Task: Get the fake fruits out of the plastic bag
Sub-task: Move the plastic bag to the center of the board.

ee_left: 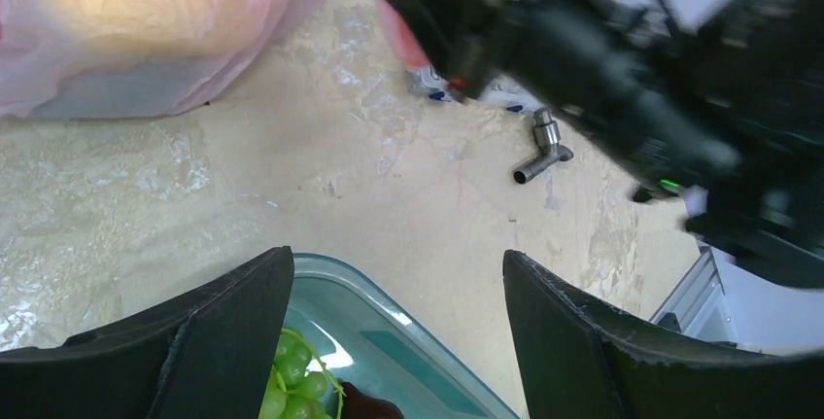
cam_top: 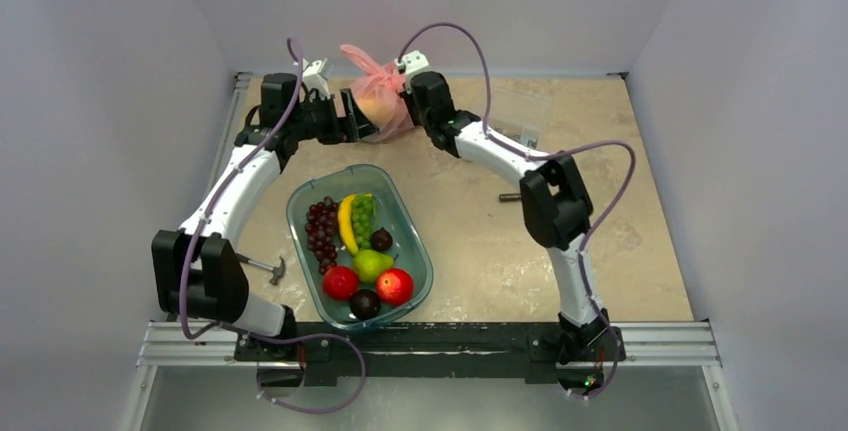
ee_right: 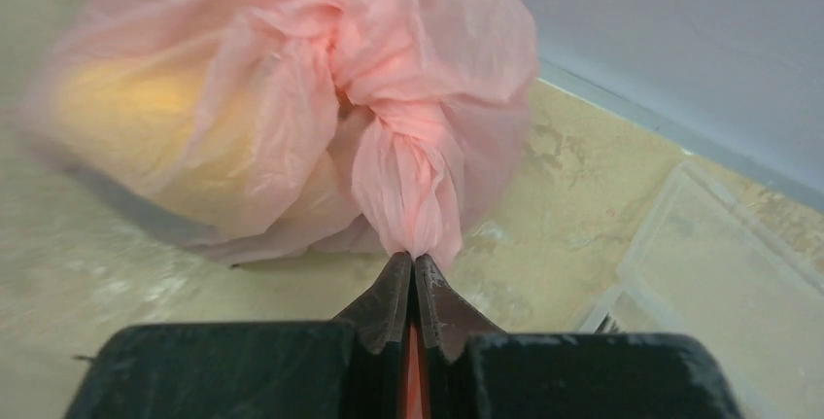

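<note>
The pink plastic bag sits at the far middle of the table, bulging, with a yellow-orange glow of fake fruit through the plastic. It also fills the right wrist view and shows at the top left of the left wrist view. My right gripper is shut on a twisted bunch of the bag's plastic. My left gripper is open and empty, just left of the bag and above the tray's far rim. The other fruits in the bag are hidden.
A teal tray in front of the bag holds purple grapes, green grapes, a banana, a pear, apples and plums. A clear flat packet lies right of the bag. A small metal part and a hammer-like tool lie on the table.
</note>
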`<state>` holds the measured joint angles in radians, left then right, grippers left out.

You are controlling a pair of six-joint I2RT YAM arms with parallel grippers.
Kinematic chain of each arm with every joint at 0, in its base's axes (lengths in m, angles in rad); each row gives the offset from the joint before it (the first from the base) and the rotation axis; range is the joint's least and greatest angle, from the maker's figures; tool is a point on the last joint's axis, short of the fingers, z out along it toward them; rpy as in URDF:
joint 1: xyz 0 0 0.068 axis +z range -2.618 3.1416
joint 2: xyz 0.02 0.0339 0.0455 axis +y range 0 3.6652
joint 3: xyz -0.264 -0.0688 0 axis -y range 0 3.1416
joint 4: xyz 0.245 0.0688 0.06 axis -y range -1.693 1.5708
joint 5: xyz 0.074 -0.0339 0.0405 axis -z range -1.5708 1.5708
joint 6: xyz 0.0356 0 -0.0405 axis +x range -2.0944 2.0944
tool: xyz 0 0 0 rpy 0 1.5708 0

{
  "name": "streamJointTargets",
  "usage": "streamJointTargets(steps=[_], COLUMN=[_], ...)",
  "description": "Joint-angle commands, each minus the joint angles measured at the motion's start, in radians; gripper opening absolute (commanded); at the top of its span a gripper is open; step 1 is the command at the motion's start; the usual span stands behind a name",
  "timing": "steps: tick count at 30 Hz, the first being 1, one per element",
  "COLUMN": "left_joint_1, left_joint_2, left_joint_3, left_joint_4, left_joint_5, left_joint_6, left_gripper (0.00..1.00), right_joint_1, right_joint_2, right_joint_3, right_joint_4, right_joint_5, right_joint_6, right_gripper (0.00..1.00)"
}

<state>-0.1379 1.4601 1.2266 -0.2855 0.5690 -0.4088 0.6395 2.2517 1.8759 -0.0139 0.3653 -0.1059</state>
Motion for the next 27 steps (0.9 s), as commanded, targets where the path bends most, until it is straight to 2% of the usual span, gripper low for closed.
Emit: streamJointTargets(steps=[1,6,9,16,22,27], left_joint_1=[-0.002,-0.007,-0.019,-0.026,-0.031,-0.07], left_joint_2=[0.035,0.064,0.072,0.077,0.071,0.072], left_joint_3=[0.057,0.07,0.078,0.089,0.088,0.108], left_joint_4=[-0.022,-0.035,-0.05,-0.06,-0.058,-0.1], left_joint_5=[0.012,0.027,0.019,0.038,0.042,0.041], left_joint_6=[0.003,0.002,0.015,0.017,0.013,0.038], left_gripper=[0.79,0.78,0.78,0.77,0.77,0.76], right_joint_1=[0.004,0.004,0.005,0.005,0.005,0.004], right_joint_2=[-0.224,-0.398,-0.486,-0.74,-0.925,-1.083], right_joint_3=[-0.206,-0.454,-0.568,-0.773,-0.864,-0.992], right_joint_4=[0.037,0.099,0.128,0.147,0.102,0.077], right_joint_5=[-0.162,-0.389,-0.462,-0.521,-0.579,-0.554], right_joint_6=[0.265,0.428,0.499,0.568,0.63,0.688], right_gripper=[0.0,0.0,0.0,0.0,0.0,0.0])
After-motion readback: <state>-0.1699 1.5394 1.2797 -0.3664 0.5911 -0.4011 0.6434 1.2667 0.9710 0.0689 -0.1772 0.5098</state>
